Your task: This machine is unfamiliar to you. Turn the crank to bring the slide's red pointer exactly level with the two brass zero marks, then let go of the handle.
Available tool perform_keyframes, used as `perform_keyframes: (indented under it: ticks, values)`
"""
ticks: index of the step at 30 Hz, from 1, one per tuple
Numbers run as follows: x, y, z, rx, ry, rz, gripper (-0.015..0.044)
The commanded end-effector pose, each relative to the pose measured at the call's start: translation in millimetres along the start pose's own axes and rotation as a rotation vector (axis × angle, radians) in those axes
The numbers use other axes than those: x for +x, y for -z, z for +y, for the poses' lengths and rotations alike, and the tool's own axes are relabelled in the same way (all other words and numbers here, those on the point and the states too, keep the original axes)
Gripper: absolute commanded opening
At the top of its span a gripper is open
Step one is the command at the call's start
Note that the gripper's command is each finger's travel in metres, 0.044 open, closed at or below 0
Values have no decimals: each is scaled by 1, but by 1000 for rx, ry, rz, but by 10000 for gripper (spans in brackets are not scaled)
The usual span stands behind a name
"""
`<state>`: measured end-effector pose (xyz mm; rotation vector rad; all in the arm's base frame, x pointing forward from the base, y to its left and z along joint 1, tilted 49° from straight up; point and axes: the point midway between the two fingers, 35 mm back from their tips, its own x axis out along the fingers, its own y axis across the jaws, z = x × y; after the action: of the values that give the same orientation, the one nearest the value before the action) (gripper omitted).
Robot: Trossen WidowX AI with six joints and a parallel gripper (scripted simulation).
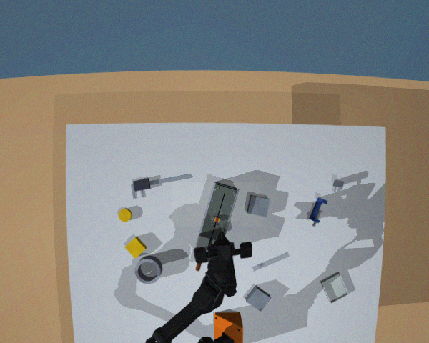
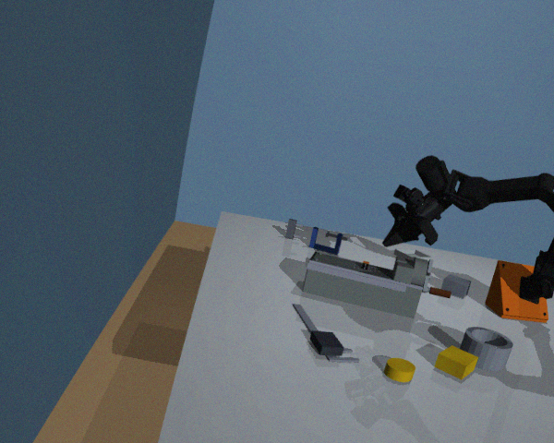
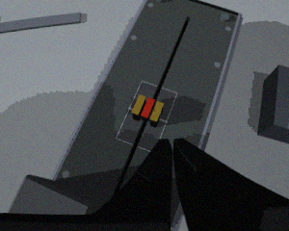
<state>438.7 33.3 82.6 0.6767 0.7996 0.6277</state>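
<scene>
The grey machine [image 1: 224, 201] [image 2: 358, 289] [image 3: 118, 91] is a long box with a dark slot along its top. The red pointer [image 1: 217, 219] [image 3: 147, 108] sits between two brass marks, left [image 3: 138, 105] and right [image 3: 157, 112]. In the wrist view it looks about level with them; a very small offset cannot be told. The brown crank handle [image 1: 198, 266] [image 2: 439, 293] sticks out at the machine's near end, with nothing holding it. My gripper [image 1: 222, 234] [image 2: 386, 245] [image 3: 170, 148] is shut and empty, above the machine, well above the handle in the exterior view.
A grey block [image 1: 259, 205] [image 3: 284, 103] stands right of the machine. A grey ring [image 1: 148, 281] [image 2: 487, 354], yellow block [image 1: 135, 247] [image 2: 455, 363] and yellow cylinder [image 1: 124, 214] [image 2: 399, 370] stand left. A blue bracket [image 1: 317, 210] [image 2: 326, 248] is farther right.
</scene>
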Motion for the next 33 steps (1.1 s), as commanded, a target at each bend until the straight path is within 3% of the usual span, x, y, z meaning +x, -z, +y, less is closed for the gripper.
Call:
perform_keyframes:
  ticks: [1,13,30,33]
  values:
    - [0,0,-1,1,4,-2,0]
    - [0,0,0,0,0,0,0]
    - [0,0,0,0,0,0,440]
    - [0,0,0,0,0,0,387]
